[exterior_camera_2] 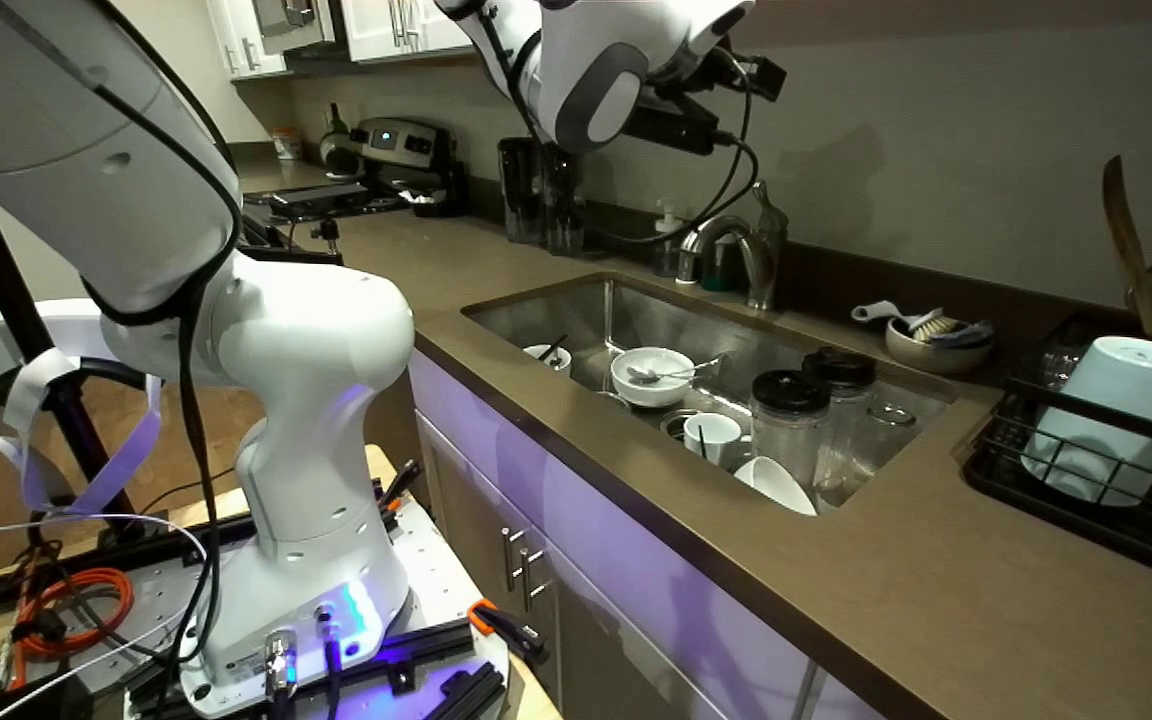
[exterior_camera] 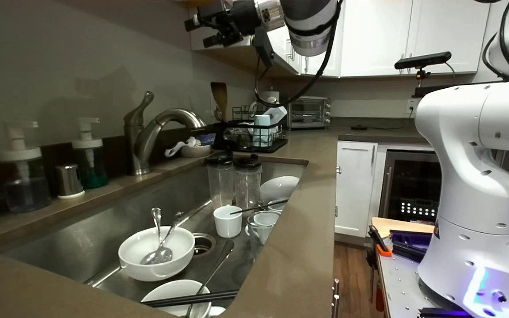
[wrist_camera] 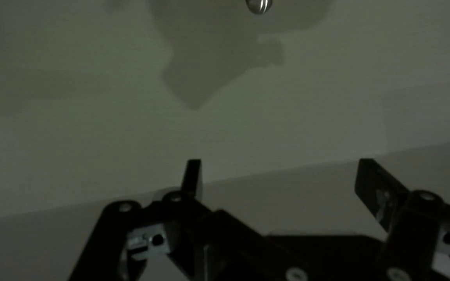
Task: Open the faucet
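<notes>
1. Two white bowls [exterior_camera: 150, 270] lay nearest in an exterior view, down in the steel sink [exterior_camera: 77, 238]: the closer with dark sticks [exterior_camera: 192, 298] across it, the next upright with two spoons [exterior_camera: 162, 255] leaning inside.
2. Beyond these, two pump-top soap bottles [exterior_camera: 89, 165] stood on the worktop [exterior_camera: 296, 221] along the wall [exterior_camera: 148, 62], a small metal canister [exterior_camera: 68, 182] between them.
3. A white mug [exterior_camera: 227, 225] sat upright in the sink, just beside the drain [exterior_camera: 201, 246].
4. The faucet [exterior_camera: 145, 143] rose at the sink's wall side in both exterior views, its arched spout [exterior_camera: 179, 115] curving toward the sink, its lever handle [exterior_camera: 138, 112] pointing upward.
5. Two clear lidded cups [exterior_camera: 220, 183] stood upright near the mug.
6. High above the faucet, well apart from it, hung the pincer [wrist_camera: 279, 160], spread wide, its fingers [wrist_camera: 371, 181] far from each other; a rounded metal tip [wrist_camera: 259, 6] showed at the wrist view's upper edge.
7. Farther along the worktop, a black dish rack [exterior_camera: 261, 149] held a pale blue cup [exterior_camera: 262, 124]; behind came a toaster oven [exterior_camera: 309, 112], then white cabinets [exterior_camera: 376, 39].
</notes>
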